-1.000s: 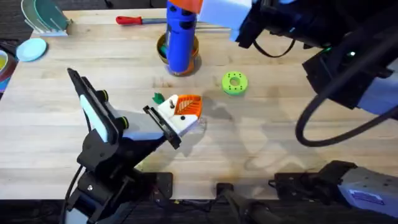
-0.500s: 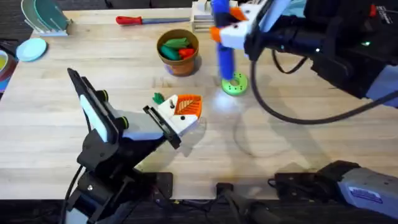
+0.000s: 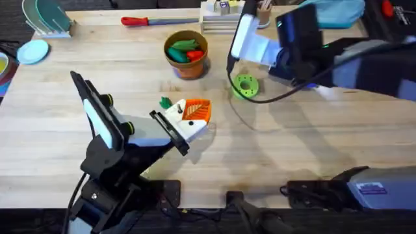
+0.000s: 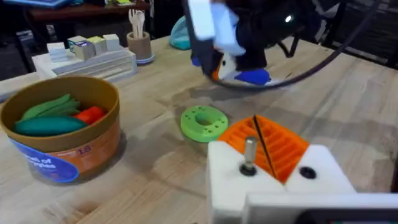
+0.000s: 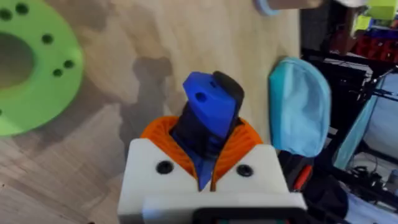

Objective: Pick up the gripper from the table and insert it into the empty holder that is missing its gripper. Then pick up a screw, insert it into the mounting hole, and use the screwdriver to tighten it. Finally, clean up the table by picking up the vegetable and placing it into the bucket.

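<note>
overhead, going from left to right: the left gripper (image 3: 192, 117) is seen well above the table (image 3: 292, 156), its white blocks and orange pads pressed together with nothing visible between them. the tiny green vegetable (image 3: 166, 103) lies on the wood just beside the gripper, on its left, apart from the pads. behind them the bucket (image 3: 186, 64) stands upright, with green and red toy pieces seen inside; in the left wrist view the number 18 can be read on its printed band, the rest being only partly legible. a red-handled screwdriver (image 3: 138, 21) lies along the far edge. a green disc with holes (image 3: 246, 86) lies right of the bucket. the right gripper (image 5: 205, 171) is held just beside that disc, clenched on a blue tool (image 5: 208, 121) between its orange pads.
</note>
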Controlling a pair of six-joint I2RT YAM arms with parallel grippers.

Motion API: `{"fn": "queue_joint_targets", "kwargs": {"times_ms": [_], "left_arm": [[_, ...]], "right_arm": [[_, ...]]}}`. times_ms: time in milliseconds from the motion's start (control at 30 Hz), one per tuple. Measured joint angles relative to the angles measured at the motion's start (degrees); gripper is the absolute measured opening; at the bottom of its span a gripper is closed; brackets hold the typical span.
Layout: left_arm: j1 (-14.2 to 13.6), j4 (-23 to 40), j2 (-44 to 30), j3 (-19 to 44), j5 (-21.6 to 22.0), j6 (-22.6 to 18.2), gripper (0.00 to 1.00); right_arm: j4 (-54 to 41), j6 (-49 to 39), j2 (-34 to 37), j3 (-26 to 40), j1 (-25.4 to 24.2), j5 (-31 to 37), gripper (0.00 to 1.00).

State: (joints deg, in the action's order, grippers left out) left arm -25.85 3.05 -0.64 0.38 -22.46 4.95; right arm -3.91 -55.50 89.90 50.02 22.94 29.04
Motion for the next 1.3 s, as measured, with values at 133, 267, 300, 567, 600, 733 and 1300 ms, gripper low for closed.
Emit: {"fn": "queue_joint_targets", "kwargs": {"times_ms": [133,267,300,567,600,733,1300], "left_arm": [[0.0,0.0,0.01,0.0,0.0,0.0,0.004],[0.0,0.0,-0.01,-0.02,0.0,0.0,0.004],[0.0,0.0,0.01,0.0,0.0,0.0,0.004],[0.0,0.0,-0.01,-0.01,0.0,0.01,0.004],[0.0,0.0,0.01,-0.02,0.0,0.0,0.004],[0.0,0.0,-0.01,0.0,0.0,0.0,0.004],[0.0,0.02,0.01,-0.01,0.12,-0.2,0.992]], "right_arm": [[-0.03,-3.67,5.0,0.0,0.02,1.73,0.077],[-1.38,-5.61,8.31,0.13,0.21,3.33,0.077],[-2.3,-5.69,8.39,0.61,0.42,3.73,0.077],[-8.36,-0.35,8.34,3.19,0.38,3.94,0.753],[-8.76,0.94,7.98,3.63,0.12,3.87,0.903],[-10.33,6.19,7.33,4.04,-0.24,3.01,0.993],[-15.68,29.48,-4.72,1.92,-0.05,-15.72,0.994]]}}
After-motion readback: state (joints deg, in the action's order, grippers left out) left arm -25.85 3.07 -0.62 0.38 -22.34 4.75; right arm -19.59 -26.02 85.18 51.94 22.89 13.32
